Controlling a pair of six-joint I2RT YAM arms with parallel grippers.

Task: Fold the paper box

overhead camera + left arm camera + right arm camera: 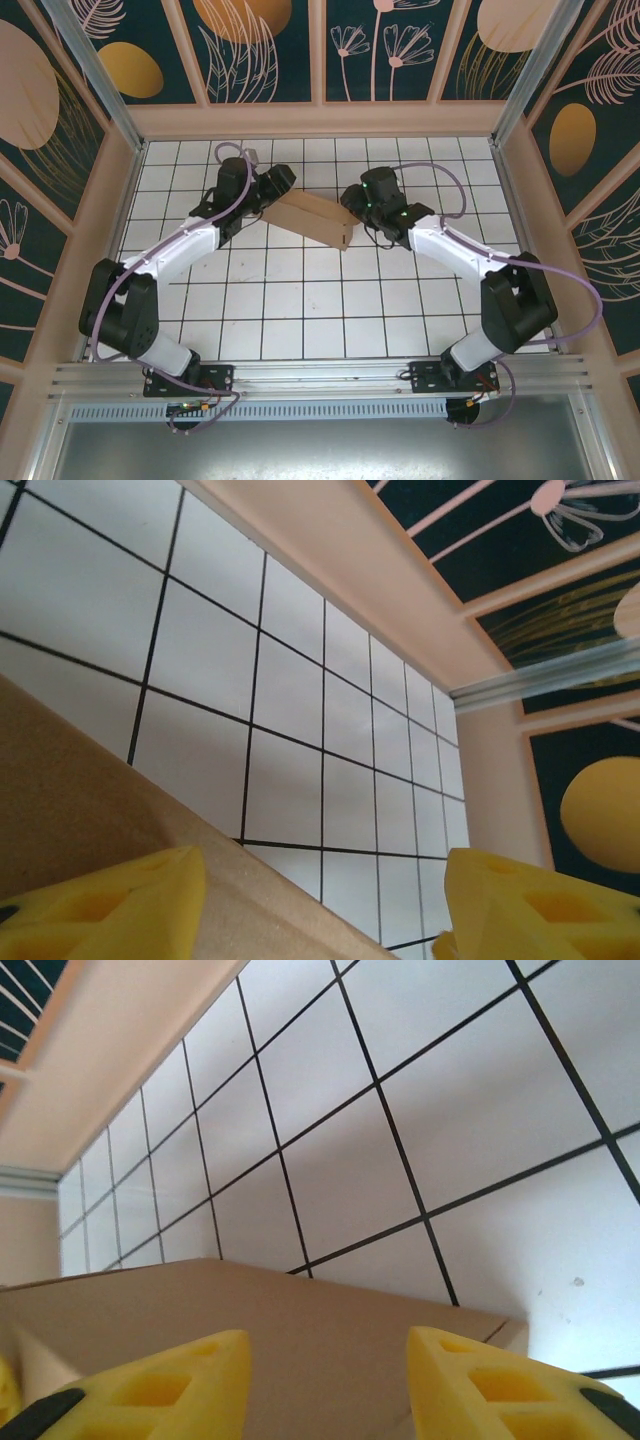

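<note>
My two arms rise from the bench (300,320) edge on the near side of the paper box (312,220), the left arm (170,255) reaching to its left end and the right arm (470,260) to its right end. There is one box, plain brown card, lying between my two pairs of jaws, towards the far side of the bench.

Its long axis runs slantwise: the left end sits farther from my bases and the right end nearer. From my left jaws the box stretches away to the right and towards me; from my right jaws it stretches left and away. Neither arm is clearly nearer, since each is right at its own end.

My left jaws stand wide. One yellow finger (100,910) overlaps the card, while the other is over bare tiles beside the box's edge, so nothing is clamped there.

My right jaws stand partly apart, and both yellow fingers (150,1390) hang over the card, with the box's corner just beside the right-hand one. They do not pinch anything.

I judge that the next fold turns on working both ends along that slanted axis.

Beyond the box the white tiles run on to the back wall.
</note>
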